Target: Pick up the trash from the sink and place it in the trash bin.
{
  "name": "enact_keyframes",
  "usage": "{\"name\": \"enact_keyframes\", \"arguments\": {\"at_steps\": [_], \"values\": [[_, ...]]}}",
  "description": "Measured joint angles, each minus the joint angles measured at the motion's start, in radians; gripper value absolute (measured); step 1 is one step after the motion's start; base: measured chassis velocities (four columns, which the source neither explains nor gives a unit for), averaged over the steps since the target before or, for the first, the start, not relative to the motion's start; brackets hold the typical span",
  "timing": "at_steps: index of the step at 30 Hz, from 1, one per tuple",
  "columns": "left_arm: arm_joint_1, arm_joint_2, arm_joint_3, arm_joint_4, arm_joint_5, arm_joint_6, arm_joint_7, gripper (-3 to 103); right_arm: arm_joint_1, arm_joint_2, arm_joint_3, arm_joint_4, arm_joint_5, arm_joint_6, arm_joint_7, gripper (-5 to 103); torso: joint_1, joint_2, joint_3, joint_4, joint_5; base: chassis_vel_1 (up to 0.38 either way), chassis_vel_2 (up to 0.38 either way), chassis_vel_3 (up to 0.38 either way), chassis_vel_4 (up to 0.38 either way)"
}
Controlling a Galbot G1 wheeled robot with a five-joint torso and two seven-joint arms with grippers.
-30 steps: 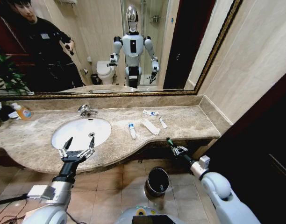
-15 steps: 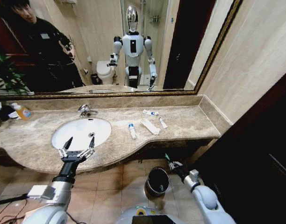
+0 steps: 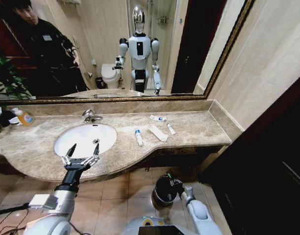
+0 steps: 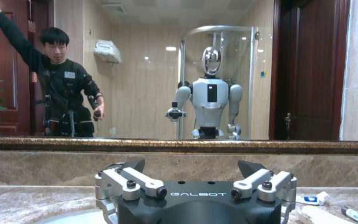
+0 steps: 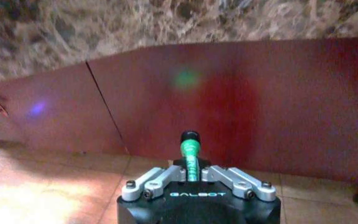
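Note:
My right gripper [image 5: 191,169] is shut on a thin green piece of trash [image 5: 189,148] with a dark tip. In the head view this gripper [image 3: 172,185] hangs low, under the counter edge, right beside the black trash bin [image 3: 159,194]. The white sink [image 3: 86,138] holds no trash that I can see. A white tube [image 3: 138,137], a flat packet [image 3: 158,132], a small tube [image 3: 170,129] and another packet [image 3: 158,118] lie on the marble to its right. My left gripper [image 3: 82,153] stands open over the sink's front rim, fingers [image 4: 128,176] empty.
A chrome tap [image 3: 89,116] stands behind the sink. A bottle of orange liquid [image 3: 23,116] sits at the far left of the counter [image 3: 199,129]. A dark red cabinet panel [image 5: 241,102] lies ahead of the right gripper. The floor is tiled.
My right arm has dropped from the counter's front edge down to the bin, carrying the green piece. The left arm has not moved.

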Motion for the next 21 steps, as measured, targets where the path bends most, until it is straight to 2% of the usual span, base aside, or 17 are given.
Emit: {"name": "enact_keyframes", "arguments": {"at_steps": [10, 11, 14, 15, 17, 19, 20, 21], "values": [[0.000, 0.000, 0.000, 0.000, 0.000, 0.000, 0.000, 100, 0.087, 0.028, 0.011, -0.196, -0.079, 0.060, 0.064, 8, 0.000, 0.000, 0.000, 0.0000, 0.0002, 0.000, 0.000, 0.000, 0.000], [0.000, 0.000, 0.000, 0.000, 0.000, 0.000, 0.000, 100, 0.093, 0.028, 0.011, -0.216, -0.094, 0.064, 0.073, 5, 0.000, 0.000, 0.000, 0.0000, 0.0002, 0.000, 0.000, 0.000, 0.000], [0.000, 0.000, 0.000, 0.000, 0.000, 0.000, 0.000, 100, 0.106, 0.031, 0.011, -0.258, -0.126, 0.084, 0.089, 19, 0.000, 0.000, 0.000, 0.0000, 0.0001, 0.000, 0.000, 0.000, 0.000], [0.000, 0.000, 0.000, 0.000, 0.000, 0.000, 0.000, 100, 0.106, 0.031, 0.011, -0.258, -0.126, 0.084, 0.089, 19, 0.000, 0.000, 0.000, 0.0000, 0.0001, 0.000, 0.000, 0.000, 0.000], [0.000, 0.000, 0.000, 0.000, 0.000, 0.000, 0.000, 100, 0.112, 0.036, 0.010, -0.269, -0.134, 0.090, 0.099, 30, 0.000, 0.000, 0.000, 0.0000, 0.0002, 0.000, 0.000, 0.000, 0.000], [0.000, 0.000, 0.000, 0.000, 0.000, 0.000, 0.000, 100, 0.113, 0.038, 0.010, -0.270, -0.135, 0.090, 0.103, 30, 0.000, 0.000, 0.000, 0.0000, 0.0002, 0.000, 0.000, 0.000, 0.000], [0.000, 0.000, 0.000, 0.000, 0.000, 0.000, 0.000, 100, 0.114, 0.040, 0.010, -0.270, -0.135, 0.090, 0.107, 35, 0.000, 0.000, 0.000, 0.0000, 0.0002, 0.000, 0.000, 0.000, 0.000], [0.000, 0.000, 0.000, 0.000, 0.000, 0.000, 0.000, 100, 0.117, 0.042, 0.010, -0.270, -0.135, 0.090, 0.112, 46, 0.000, 0.000, 0.000, 0.0001, 0.0002, 0.000, 0.000, 0.000, 0.000]]}}
